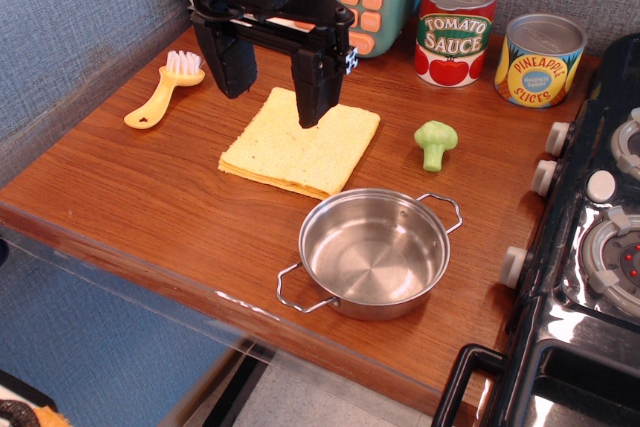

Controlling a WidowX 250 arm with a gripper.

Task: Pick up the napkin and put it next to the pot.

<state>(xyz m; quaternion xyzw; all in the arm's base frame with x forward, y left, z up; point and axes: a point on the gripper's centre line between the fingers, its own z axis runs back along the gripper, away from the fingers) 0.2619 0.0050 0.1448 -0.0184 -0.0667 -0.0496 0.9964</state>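
The pale yellow napkin (301,142) lies flat on the wooden counter (150,207), just behind and left of the pot. The shiny steel pot (373,252) with two wire loop handles stands near the counter's front edge, empty. My black gripper (275,97) hangs open over the napkin's back left part, holding nothing. Its left finger is just off the napkin's left edge and its right finger (318,82) is over the napkin's back edge. The fingertips are well above the cloth.
A yellow brush (165,91) lies at the left. A green toy broccoli (435,143) stands right of the napkin. A tomato sauce can (456,29) and a pineapple can (540,59) stand at the back right. A toy stove (600,237) borders the right side.
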